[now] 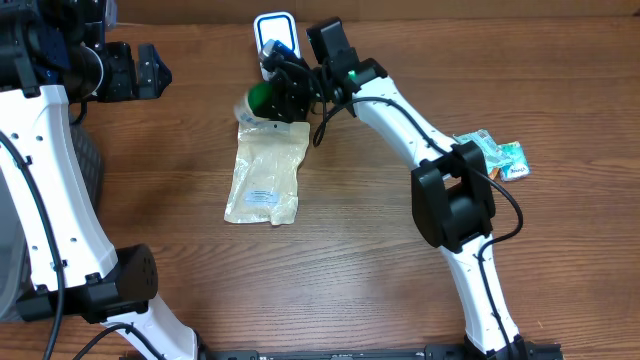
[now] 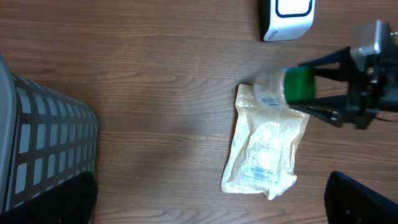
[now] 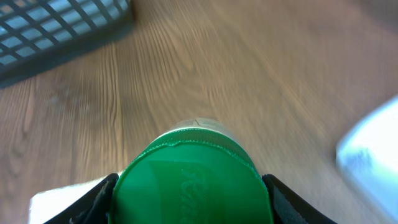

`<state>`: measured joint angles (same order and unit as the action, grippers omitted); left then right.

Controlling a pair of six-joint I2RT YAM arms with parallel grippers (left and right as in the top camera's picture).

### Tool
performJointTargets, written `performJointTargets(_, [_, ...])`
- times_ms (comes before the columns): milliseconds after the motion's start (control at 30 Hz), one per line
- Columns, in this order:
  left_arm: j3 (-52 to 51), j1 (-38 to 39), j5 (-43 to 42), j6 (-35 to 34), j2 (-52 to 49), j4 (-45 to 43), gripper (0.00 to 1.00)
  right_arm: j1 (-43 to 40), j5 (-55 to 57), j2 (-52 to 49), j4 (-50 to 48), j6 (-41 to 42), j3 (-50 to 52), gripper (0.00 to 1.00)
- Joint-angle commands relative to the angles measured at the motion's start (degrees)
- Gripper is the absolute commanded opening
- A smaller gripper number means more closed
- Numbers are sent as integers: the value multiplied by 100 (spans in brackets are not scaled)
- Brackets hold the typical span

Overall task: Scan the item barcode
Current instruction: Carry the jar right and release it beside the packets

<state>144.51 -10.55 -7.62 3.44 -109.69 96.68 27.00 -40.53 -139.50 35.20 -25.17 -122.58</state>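
The right pincer (image 1: 272, 98) is partly closed around the green-capped bottle (image 1: 255, 99), gripping it by the cap and holding it on its side above the top edge of the pouch (image 1: 265, 175). This keeps the bottle just in front of the white scanner (image 1: 274, 28), probably so its label can be turned toward the window (whether the barcode faces it, I cannot tell). The left pincer (image 1: 157, 72) hangs fully spread and empty beside the basket (image 2: 43, 143), well clear of the work.
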Motion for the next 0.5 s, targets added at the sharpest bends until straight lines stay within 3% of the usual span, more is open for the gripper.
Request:
performJointTargets(0, [-2,7,35,85,-35,11,100,-400,498,820,376,72,-157,43])
performJointTargets(233, [-2,7,35,87,-35,11,100,-922,2184,1661,2026,-42,-157,44])
performJointTargets(300, [-2,7,35,85,-35,11,100,-1025,2879,1777,2667,-39,-157,48])
performJointTargets(467, [-2,7,35,85,-35,11,99,-1246,3816,1714,4105,-35,-94,46])
